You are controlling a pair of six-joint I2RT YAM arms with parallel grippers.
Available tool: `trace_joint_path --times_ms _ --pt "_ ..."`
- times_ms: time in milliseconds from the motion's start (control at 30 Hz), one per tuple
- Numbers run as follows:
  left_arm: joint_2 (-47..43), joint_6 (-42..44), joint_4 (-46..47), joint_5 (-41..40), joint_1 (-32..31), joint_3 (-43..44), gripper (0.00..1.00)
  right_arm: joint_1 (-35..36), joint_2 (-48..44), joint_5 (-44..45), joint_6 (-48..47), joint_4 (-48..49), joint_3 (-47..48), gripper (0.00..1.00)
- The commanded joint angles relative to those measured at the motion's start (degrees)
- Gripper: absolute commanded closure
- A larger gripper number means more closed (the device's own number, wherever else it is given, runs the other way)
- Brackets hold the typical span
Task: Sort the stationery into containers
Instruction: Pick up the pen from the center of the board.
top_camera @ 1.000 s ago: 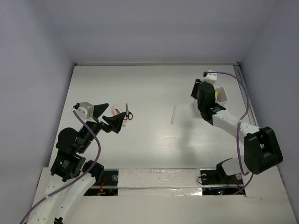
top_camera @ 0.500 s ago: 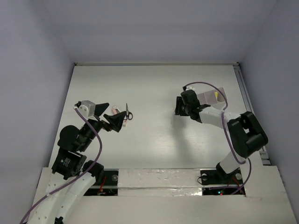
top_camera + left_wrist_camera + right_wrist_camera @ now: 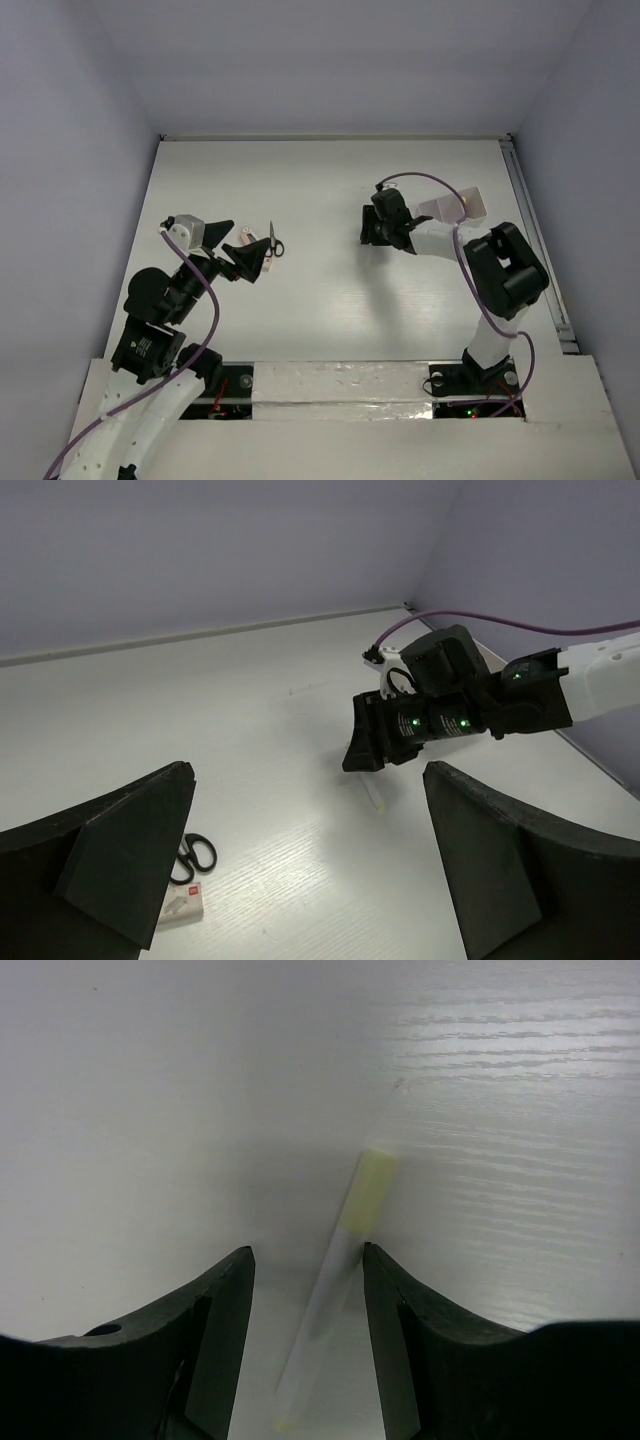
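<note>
A thin white pen with a yellow end (image 3: 335,1290) lies on the table below my right gripper (image 3: 308,1260), which is open and still above the table. In the top view the right gripper (image 3: 372,232) covers the pen; its yellow tip shows in the left wrist view (image 3: 372,792). My left gripper (image 3: 232,248) is open and empty, raised near the black-handled scissors (image 3: 274,243) and a small pale block (image 3: 182,904). The scissors also show in the left wrist view (image 3: 190,855). The translucent box (image 3: 462,205) stands behind the right arm.
The table's right edge has a rail (image 3: 530,230). Walls close the table at the back and sides. The right arm's purple cable (image 3: 430,180) loops above its wrist.
My right arm has swung left from the box to the pen and is still above it with its jaws open. The left arm has barely moved.
</note>
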Motion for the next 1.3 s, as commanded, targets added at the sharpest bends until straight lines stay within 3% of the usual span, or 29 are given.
trace_joint_path --times_ms 0,567,700,833,1000,1133,1267 --pt "0.5 0.2 2.8 0.9 0.3 2.1 0.01 0.7 1.1 2.1 -0.8 -0.4 2.5 0.46" --pt "0.4 0.0 2.8 1.1 0.9 2.2 0.01 6.4 11.0 14.8 -6.8 -12.4 13.2 0.6" --pt "0.0 0.0 2.9 1.1 0.9 2.1 0.01 7.0 12.7 16.5 -7.0 -14.9 15.1 0.71" --pt "-0.2 0.0 2.8 1.3 0.9 2.1 0.01 7.0 13.2 17.8 -6.9 -16.3 16.0 0.75" --pt "-0.2 0.0 2.9 1.3 0.9 2.0 0.01 7.0 11.7 18.1 -7.0 -15.4 15.5 0.97" --pt "-0.2 0.0 2.9 1.3 0.9 2.0 0.01 7.0 6.1 20.7 -7.2 -10.7 12.6 1.0" --pt "-0.2 0.0 2.9 1.2 0.9 2.0 0.01 5.7 -3.6 30.2 -9.8 -0.8 7.9 1.0"
